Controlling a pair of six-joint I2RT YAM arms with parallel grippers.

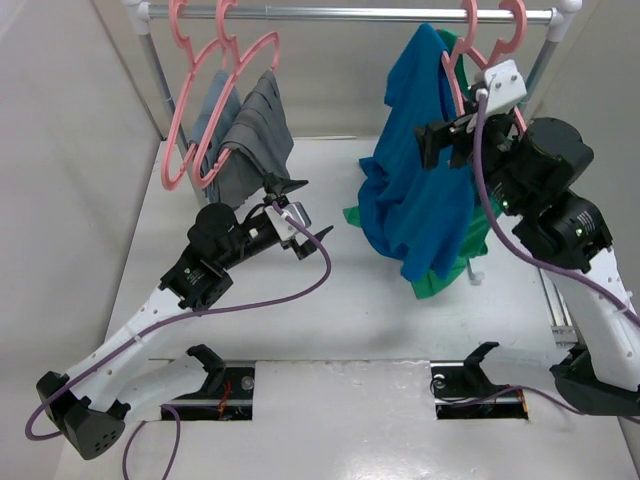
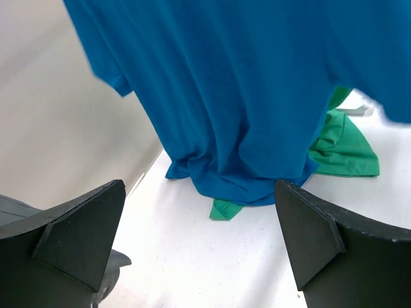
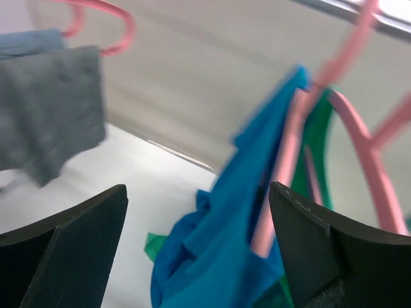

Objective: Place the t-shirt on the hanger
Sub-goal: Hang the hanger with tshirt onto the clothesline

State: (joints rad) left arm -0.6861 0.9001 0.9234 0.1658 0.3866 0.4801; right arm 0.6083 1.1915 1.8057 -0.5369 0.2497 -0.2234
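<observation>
The bright blue t-shirt hangs bunched over one shoulder of the pink hanger, which hooks on the rail at the right; its lower folds rest on the table. My right gripper is raised beside the shirt's upper part and is open. In the right wrist view the t-shirt and the hanger's arm lie just beyond my open right gripper. My left gripper is well above the table, open and empty. It faces the t-shirt's bottom folds, with bare table inside the left gripper.
A green top hangs behind the t-shirt and spreads on the table beneath it. Grey garments hang on pink hangers at the left of the metal rail. White walls close in on the left and back.
</observation>
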